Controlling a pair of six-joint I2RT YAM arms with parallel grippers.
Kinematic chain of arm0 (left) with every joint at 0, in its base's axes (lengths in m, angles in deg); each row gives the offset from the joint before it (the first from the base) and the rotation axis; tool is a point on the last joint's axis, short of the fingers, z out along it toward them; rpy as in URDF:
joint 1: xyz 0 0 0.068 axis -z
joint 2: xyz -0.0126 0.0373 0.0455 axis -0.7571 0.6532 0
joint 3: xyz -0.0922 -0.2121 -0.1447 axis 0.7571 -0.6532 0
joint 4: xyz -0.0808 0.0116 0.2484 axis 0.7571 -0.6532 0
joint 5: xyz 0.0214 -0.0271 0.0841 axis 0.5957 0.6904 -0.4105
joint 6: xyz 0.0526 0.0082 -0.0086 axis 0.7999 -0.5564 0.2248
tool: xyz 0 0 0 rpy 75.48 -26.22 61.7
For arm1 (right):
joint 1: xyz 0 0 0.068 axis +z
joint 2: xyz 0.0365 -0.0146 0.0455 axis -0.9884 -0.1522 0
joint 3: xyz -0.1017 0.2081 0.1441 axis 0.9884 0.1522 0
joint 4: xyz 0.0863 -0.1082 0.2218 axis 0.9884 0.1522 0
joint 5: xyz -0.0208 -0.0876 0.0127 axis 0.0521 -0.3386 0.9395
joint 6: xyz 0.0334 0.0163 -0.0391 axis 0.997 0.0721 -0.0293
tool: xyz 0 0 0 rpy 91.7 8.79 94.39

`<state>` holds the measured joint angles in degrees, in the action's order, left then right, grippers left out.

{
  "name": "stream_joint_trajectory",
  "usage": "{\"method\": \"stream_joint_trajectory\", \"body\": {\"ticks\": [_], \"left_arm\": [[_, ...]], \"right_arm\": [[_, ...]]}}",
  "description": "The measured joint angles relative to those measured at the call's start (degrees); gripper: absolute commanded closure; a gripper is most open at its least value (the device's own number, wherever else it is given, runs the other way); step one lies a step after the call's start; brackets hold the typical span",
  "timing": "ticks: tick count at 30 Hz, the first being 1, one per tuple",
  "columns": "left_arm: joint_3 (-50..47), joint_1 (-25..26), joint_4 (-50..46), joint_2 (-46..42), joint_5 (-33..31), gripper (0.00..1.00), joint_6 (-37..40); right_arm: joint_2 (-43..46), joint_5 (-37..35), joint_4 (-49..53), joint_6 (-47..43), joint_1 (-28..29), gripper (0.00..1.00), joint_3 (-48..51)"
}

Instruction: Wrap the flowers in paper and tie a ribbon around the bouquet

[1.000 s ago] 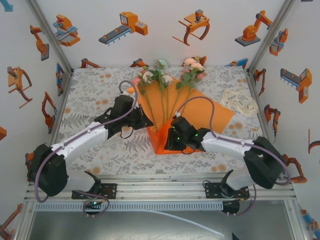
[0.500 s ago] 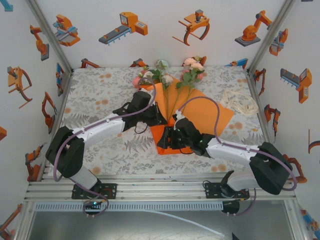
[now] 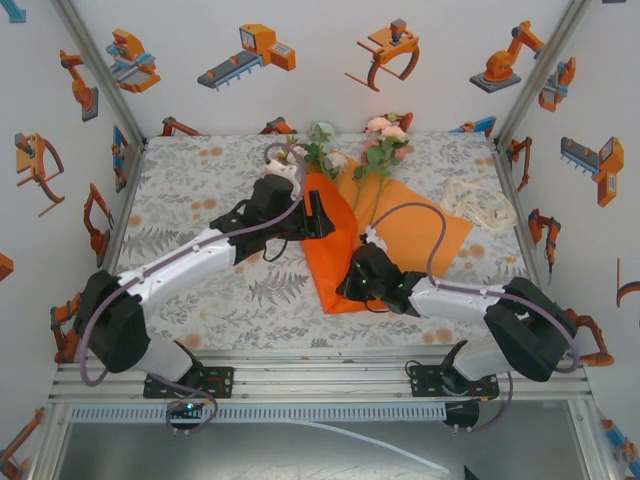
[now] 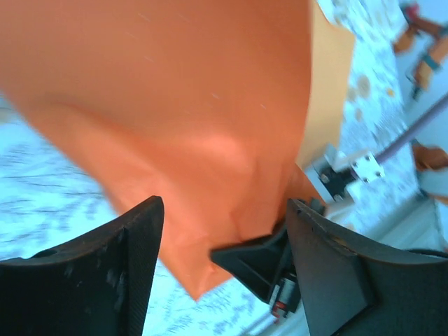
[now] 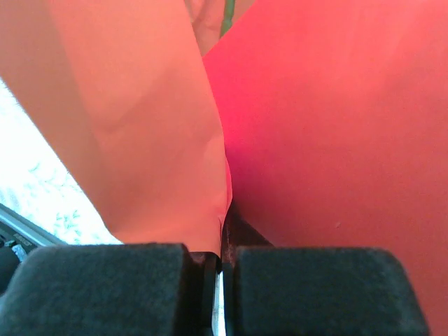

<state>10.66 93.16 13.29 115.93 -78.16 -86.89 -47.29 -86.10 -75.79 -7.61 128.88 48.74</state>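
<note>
Table [image 3: 200,290]: smooth-looking print cloth, prob low grip, so anything dragged could slide.

Paper [image 3: 335,250]: mid-table, L half folded over toward the R, narrow end toward the arms. Not a closed cone yet imo. Main risk is the flap springing back flat, since nothing I can see pins it up top.

Flowers [image 3: 385,135]: blooms stick out past the paper's far edge, stems mostly hidden under the flap. They look loose, so a tug on the sheet could fan them out or walk them out the top.

Ribbon [image 3: 480,205]: loose heap far R, right beside the paper's R corner. Fetching it prob means one arm lets go, and the wrap opens. It's sheer and heaped, so a grab may lift a tangle, not an end.

L gripper [image 3: 318,218]: at the flap's upper part. Fingers [image 4: 119,273] are spread wide w/ paper ahead of them. Can't tell if either touches it. No hold there, so the flap is free.

R gripper [image 3: 352,283]: at the paper's near end, pads [image 5: 112,287] pressed together on the fold. Only pinch on the job. Too much pull could tear or crease that corner, or drag the whole sheet.
</note>
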Motion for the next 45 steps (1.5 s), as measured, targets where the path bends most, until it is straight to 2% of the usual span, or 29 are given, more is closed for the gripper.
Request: {"method": "stream_joint_trajectory", "body": {"ticks": [2, 6, 9, 13, 17, 23, 27, 31, 34, 39, 45], "left_arm": [[-1.0, -1.1, -0.2, -1.7, -6.4, 0.42, 0.7], [-2.6, -5.5, -0.2, 2.1, -12.1, 0.55, 0.3], [-2.7, -8.9, 0.9, 10.6, -10.3, 0.59, 0.1], [-2.7, -10.0, 3.0, 20.5, -4.2, 0.59, 0.1], [-1.0, -9.7, 6.1, 21.8, -0.3, 0.63, -0.3], [-0.4, -9.7, 7.8, 22.7, 2.8, 0.70, -0.6], [-0.4, -9.7, 7.8, 22.8, 4.1, 0.70, -0.6], [1.3, -9.7, 6.6, 23.1, 4.8, 0.70, -0.6], [4.2, -10.1, 5.9, 24.2, 4.9, 0.70, -0.2], [8.8, -12.9, 5.7, 27.9, 6.3, 0.73, 0.8], [16.3, -18.7, 4.3, 37.2, 9.4, 0.78, 1.7]], "right_arm": [[-1.0, -0.2, 0.2, 0.7, 0.0, 0.94, 0.0], [-2.6, -0.7, 0.9, 3.6, 0.0, 0.93, -0.2], [-2.7, -0.8, 1.1, 5.4, -0.1, 0.85, -0.2], [-2.7, -0.7, 2.8, 6.4, -0.1, 0.65, -1.1], [1.0, -1.5, 9.0, 6.6, -0.1, 0.59, -2.0], [15.7, -3.0, 19.7, 4.4, 0.0, 0.63, -4.3], [18.6, 0.3, 20.0, 3.0, 0.7, 0.64, -8.0], [12.7, 4.1, 14.5, 2.5, 3.3, 0.66, -11.6], [3.7, 2.8, 12.4, 1.8, 3.5, 0.73, -14.8], [-7.8, 1.5, 10.6, 0.7, 1.4, 0.77, -15.3], [-10.7, 4.2, 7.0, 0.7, 0.5, 0.79, -11.0]]}}
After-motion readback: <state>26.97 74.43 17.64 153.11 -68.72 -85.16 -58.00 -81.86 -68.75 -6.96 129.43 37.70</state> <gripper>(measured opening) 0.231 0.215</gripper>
